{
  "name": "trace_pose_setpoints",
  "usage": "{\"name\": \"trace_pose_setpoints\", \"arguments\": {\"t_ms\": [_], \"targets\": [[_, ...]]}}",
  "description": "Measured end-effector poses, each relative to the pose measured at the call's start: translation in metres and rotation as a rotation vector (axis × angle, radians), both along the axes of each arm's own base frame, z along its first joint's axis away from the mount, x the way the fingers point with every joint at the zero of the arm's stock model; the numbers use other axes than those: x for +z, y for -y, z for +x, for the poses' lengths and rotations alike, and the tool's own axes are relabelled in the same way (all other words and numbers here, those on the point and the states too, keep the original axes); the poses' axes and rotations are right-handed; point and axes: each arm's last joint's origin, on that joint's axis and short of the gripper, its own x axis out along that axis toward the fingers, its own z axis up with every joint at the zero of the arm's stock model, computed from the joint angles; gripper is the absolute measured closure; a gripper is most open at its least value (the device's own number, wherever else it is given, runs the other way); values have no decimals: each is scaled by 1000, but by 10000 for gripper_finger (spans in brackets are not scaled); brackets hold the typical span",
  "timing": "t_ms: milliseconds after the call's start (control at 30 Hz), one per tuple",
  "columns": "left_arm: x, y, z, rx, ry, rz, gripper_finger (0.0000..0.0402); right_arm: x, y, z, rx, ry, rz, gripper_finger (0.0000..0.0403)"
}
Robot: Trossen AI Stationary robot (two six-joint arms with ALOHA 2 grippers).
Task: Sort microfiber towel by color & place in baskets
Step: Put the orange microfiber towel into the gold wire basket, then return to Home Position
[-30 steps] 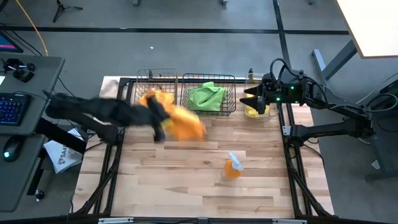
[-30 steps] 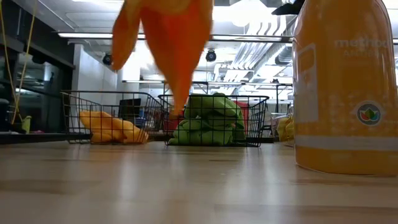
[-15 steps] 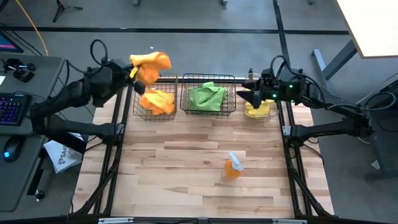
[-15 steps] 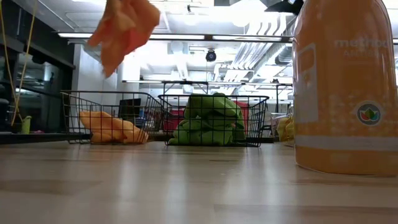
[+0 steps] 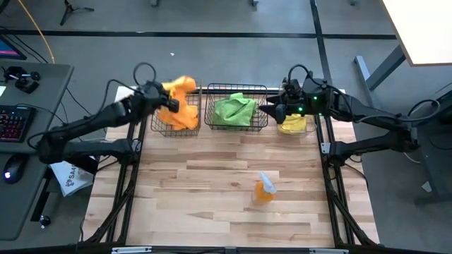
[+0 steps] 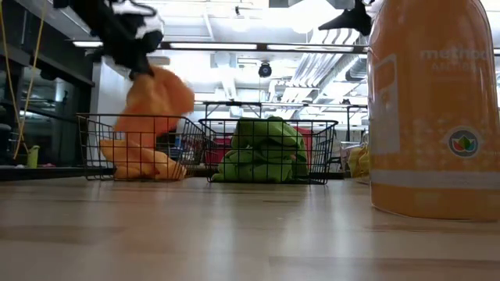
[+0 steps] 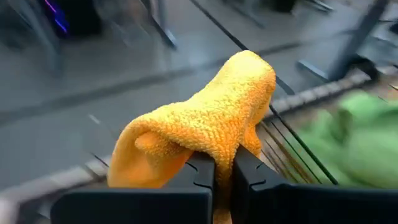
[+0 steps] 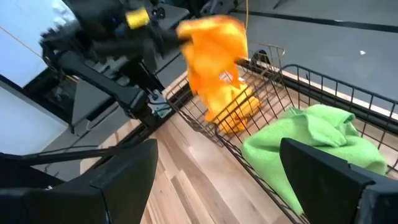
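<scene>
My left gripper (image 5: 159, 94) is shut on an orange towel (image 5: 178, 96) above the left wire basket (image 5: 157, 124), which holds another orange towel (image 6: 139, 161). The held towel (image 6: 157, 100) hangs down to the basket's rim. The middle wire basket (image 5: 237, 89) holds green towels (image 5: 234, 109). The clear bin (image 5: 282, 128) holds yellow towels (image 5: 296, 124). My right gripper (image 5: 270, 113) is open and hovers between the middle basket and the clear bin, touching nothing. My left gripper pinches the orange towel between its two fingers (image 7: 202, 169) at a bunched fold (image 7: 219, 142); the fingers come level from the table's left. The towel drapes over the fingertips and hangs below them (image 8: 214, 74), its lower end down at the towel in the basket.
An orange spray bottle (image 5: 265, 189) stands on the wooden table, right of centre, and fills the right of the low view (image 6: 433, 109). Bare wood (image 5: 198, 183) stretches in front of the baskets. A desk with a keyboard (image 5: 14, 123) sits left of the table.
My left gripper swung the orange towel up from above the table in front of the baskets toward the far left, then came down and right over the left basket. The towel now hangs at the basket instead of high above it. My right gripper drifted slightly left.
</scene>
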Motion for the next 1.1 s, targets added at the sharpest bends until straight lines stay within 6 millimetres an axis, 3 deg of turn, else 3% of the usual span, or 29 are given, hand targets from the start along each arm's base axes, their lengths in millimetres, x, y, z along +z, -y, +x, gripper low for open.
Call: {"name": "trace_pose_setpoints", "arguments": {"t_ms": [167, 300, 500, 767, 933, 1100], "targets": [[-59, 16, 2, 29, 57, -186, 401, 3, -1, -2, 4, 24, -5, 71], [-77, 21, 0, 128, 169, -244, 400, 3, -1, -3, 8, 20, -9, 71], [-64, 15, 8, 70, 257, -150, 371, 4, -1, -3, 10, 21, -10, 71], [-18, 6, 13, -65, 212, -67, 284, 14, -6, -19, 19, 69, -44, 71], [-11, 8, 8, -59, 111, -115, 226, 22, -9, -32, 20, 111, -61, 71], [-2, 12, 2, -60, 68, -184, 198, 27, -12, -40, 22, 134, -77, 71]]}}
